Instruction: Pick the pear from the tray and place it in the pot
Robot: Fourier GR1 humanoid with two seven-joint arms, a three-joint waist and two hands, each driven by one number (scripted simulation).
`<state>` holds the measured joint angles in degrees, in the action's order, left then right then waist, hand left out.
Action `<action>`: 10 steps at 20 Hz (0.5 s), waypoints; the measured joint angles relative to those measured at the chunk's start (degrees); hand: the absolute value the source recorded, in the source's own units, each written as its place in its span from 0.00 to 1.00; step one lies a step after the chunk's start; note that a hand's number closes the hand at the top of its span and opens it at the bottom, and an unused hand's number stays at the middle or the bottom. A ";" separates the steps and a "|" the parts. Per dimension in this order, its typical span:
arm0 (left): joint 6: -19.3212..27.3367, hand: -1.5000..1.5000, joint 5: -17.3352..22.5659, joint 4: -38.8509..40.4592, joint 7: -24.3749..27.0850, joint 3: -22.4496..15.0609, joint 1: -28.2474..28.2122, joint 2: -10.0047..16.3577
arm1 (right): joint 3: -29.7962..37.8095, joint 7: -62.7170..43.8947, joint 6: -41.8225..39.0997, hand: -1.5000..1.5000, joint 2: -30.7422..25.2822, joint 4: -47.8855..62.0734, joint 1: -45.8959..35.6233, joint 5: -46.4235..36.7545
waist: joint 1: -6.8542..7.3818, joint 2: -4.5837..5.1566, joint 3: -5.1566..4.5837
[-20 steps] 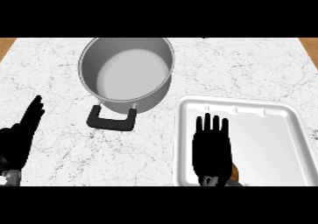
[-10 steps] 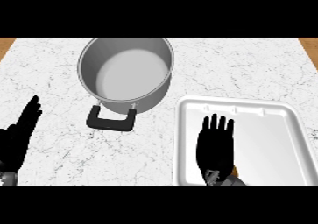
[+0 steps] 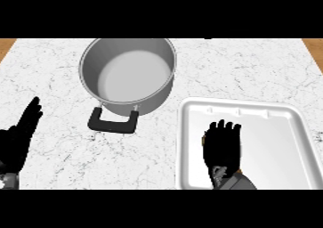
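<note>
My right hand [image 3: 221, 147] is low over the left part of the white tray [image 3: 282, 111], palm down, with its fingers bent down. The pear is almost wholly hidden under that hand; only a thin brownish sliver [image 3: 203, 140] shows at the hand's left edge. The grey pot [image 3: 127, 73] stands at the back centre-left, empty, with its black handle [image 3: 113, 122] pointing toward me. My left hand [image 3: 16, 142] rests open at the lower left, fingers up, apart from everything.
The pot's handle lies a short way left of the tray's left rim [image 3: 183, 133]. White marble counter [image 3: 58, 80] runs to wooden edges at the far left and right corners.
The right hand's fingers, straight before, have curled down and the hand has moved slightly forward and to the right over the tray. The left hand has shifted a little to the left.
</note>
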<state>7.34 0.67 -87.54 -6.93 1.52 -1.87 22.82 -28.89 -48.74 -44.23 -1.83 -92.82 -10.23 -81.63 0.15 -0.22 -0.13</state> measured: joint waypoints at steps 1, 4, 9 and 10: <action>0.06 0.50 -0.38 -0.47 -0.59 -0.13 0.14 -0.38 | -0.41 0.48 -0.27 1.00 -0.19 0.04 0.33 -0.19 | 0.01 -0.04 -0.02; -0.06 0.50 -1.56 -1.35 -1.11 0.01 -0.01 -1.48 | -1.16 2.40 -0.27 1.00 -0.92 0.25 0.05 -0.48 | 0.05 -0.11 -0.06; -1.51 0.50 -2.13 -2.45 -0.58 1.27 -1.62 -2.40 | -0.77 4.61 1.79 1.00 -1.38 2.22 -0.86 -0.93 | 0.13 -0.23 -0.14; -1.77 0.50 -2.29 -2.24 -0.24 1.55 -1.64 -2.68 | -0.38 4.75 1.58 1.00 -0.96 2.91 -1.63 -1.12 | 0.11 -0.19 -0.12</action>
<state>5.57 -1.62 -89.78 -7.16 3.06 -3.51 20.14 -29.27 -43.99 -42.66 -2.78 -89.91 -11.86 -82.75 0.26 -0.41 -0.25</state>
